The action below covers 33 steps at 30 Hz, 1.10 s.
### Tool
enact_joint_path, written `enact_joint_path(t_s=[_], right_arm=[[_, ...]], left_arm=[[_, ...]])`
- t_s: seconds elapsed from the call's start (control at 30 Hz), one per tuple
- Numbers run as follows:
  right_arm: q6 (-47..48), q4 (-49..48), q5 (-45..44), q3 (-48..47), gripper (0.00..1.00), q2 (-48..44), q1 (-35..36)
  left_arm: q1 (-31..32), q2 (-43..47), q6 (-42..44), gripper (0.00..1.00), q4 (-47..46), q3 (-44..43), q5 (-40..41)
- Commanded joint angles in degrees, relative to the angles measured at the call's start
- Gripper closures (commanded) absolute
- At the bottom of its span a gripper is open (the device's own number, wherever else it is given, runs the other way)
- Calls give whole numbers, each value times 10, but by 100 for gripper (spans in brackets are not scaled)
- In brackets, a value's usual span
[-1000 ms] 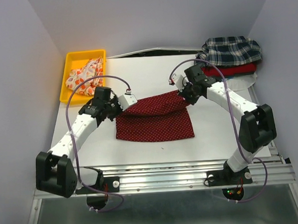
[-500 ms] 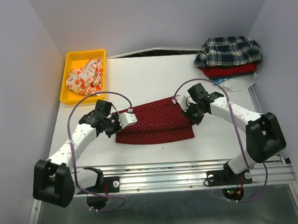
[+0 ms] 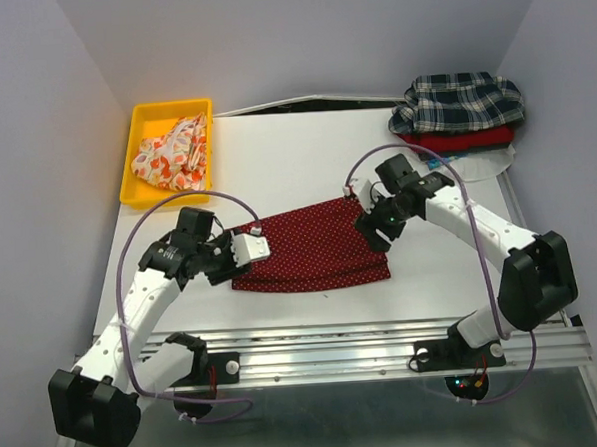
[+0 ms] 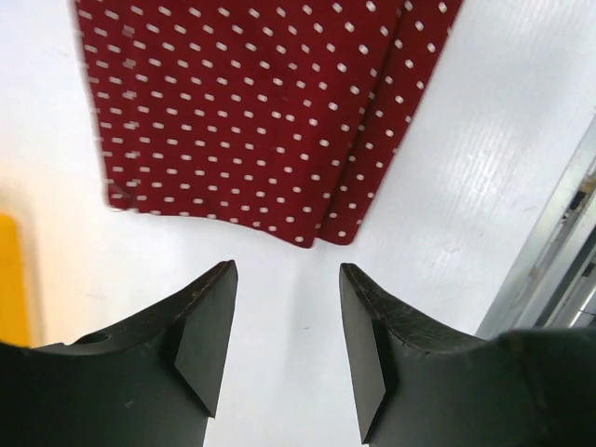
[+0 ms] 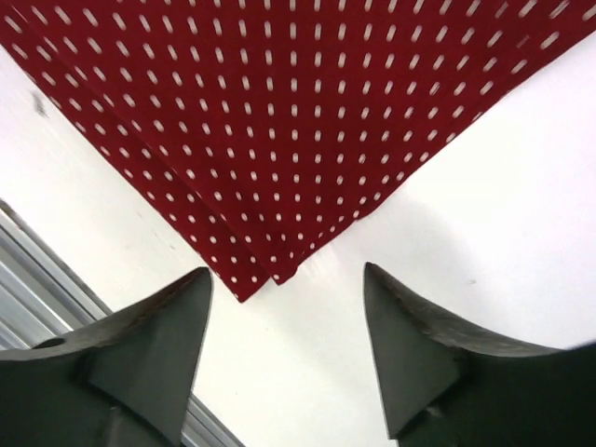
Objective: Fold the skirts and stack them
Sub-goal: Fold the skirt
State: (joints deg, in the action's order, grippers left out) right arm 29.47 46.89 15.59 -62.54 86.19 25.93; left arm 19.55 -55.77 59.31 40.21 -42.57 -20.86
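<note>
Tabletop (image 3: 295, 164) bears dotted skirt (image 3: 315, 248) between lilac walls (image 3: 299, 33).

The folded skirt (image 3: 315, 248) lies toward the front of the table (image 3: 295, 164), between the left gripper (image 4: 287, 279) and right gripper (image 5: 287, 279) (each just off a corner). Back left, a bin (image 3: 167, 106) holds a second skirt (image 3: 170, 155). Back right, the top skirt (image 3: 462, 100) lies on the bottom skirt (image 3: 459, 140).

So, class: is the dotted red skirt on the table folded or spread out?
Folded. The dotted red skirt lies doubled on the table; both wrist views show stacked edges.
</note>
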Motion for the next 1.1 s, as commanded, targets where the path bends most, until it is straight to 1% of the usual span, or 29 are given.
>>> enact_joint_path(t_s=[0.0,0.07,0.1,0.13,0.17,0.2,0.23,0.3,0.33,0.4,0.43,0.5,0.63,0.67,0.77,0.8,0.87,0.9,1.0,1.03,1.07], right_arm=[[-51,27,53,-72,32,-27,2],[-92,9,53,-72,37,-9,7],[-107,0,56,-68,42,8,7],[-132,-7,58,-65,44,18,7],[-141,-25,64,-61,46,27,13],[-148,-31,69,-51,49,35,13],[-158,-37,68,-45,50,52,27],[-160,-52,56,-21,53,65,35],[-162,-58,51,-11,54,71,35],[-159,-71,37,7,55,91,35],[-159,-74,17,15,57,98,35],[-156,-89,-19,35,59,115,35],[-145,-120,-81,23,62,173,35],[-142,-124,-96,-5,62,206,28],[-133,-123,-111,-63,63,245,23],[-130,-122,-124,-102,63,253,23],[-128,-103,-128,-143,63,265,23],[-129,-95,-129,-178,62,257,18],[-143,-79,-125,-213,60,225,11],[-149,-76,-122,-226,59,210,11],[-166,-76,-116,-229,58,177,-3]], left_arm=[[4,14,-22,43,10,-47,-11],[4,-17,-61,46,-27,-57,-8],[4,-45,-73,48,-39,-59,-11],[4,-59,-86,53,-70,-62,-7],[6,-75,-115,55,-86,-62,-1],[6,-104,-120,57,-96,-62,1],[7,-116,-121,61,-110,-60,7],[8,-146,-119,63,-130,-46,22],[9,-152,-112,63,-137,-37,30],[11,-161,-99,67,-150,-8,50],[15,-165,-84,67,-152,1,54],[21,-164,-73,69,-150,25,64],[63,-147,-80,71,-156,62,75],[70,-145,-88,71,-159,65,76],[93,-149,-125,72,-163,61,72],[96,-147,-134,71,-162,57,70],[102,-132,-154,66,-163,35,67],[103,-109,-174,62,-171,24,65],[113,-67,-219,56,-188,-22,68],[119,-65,-227,54,-190,-38,65],[125,-65,-234,51,-190,-69,59]])
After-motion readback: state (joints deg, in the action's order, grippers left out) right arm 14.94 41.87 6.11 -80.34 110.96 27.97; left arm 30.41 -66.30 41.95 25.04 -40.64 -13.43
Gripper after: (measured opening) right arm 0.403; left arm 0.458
